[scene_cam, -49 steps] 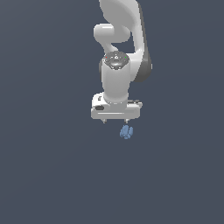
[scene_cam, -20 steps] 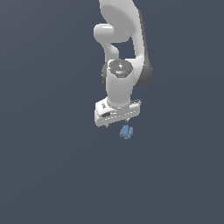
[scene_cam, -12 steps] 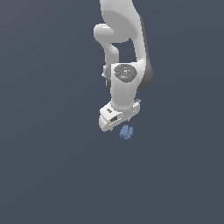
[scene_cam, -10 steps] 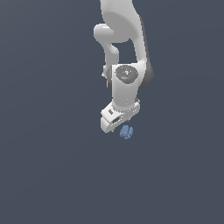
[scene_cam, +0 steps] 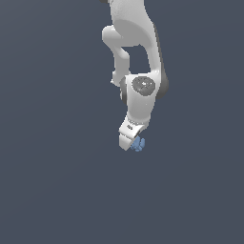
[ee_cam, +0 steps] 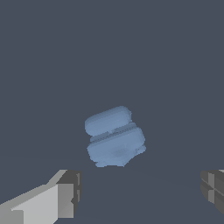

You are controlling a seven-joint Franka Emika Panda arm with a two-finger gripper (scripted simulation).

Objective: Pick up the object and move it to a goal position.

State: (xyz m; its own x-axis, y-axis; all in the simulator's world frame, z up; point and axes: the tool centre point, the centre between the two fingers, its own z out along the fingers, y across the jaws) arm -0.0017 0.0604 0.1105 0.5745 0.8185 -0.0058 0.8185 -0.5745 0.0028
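Hand newly rotated, fingers (ee_cam: 65, 197) spread wide short of blue object (ee_cam: 114, 137), seemingly on plain grey floor (scene_cam: 57, 190).

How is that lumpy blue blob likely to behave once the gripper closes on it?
The blue blob looks rigid and small, so probably light. Its stacked, rounded lobes give uneven contact, so it may twist or slip between the fingers. On the flat surface it seems likelier to rock than roll.

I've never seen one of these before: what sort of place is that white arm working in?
Likely a computer simulation, not a real room: a flat, featureless grey ground, a smooth white arm, and one lumpy light-blue blob beyond its open claw.
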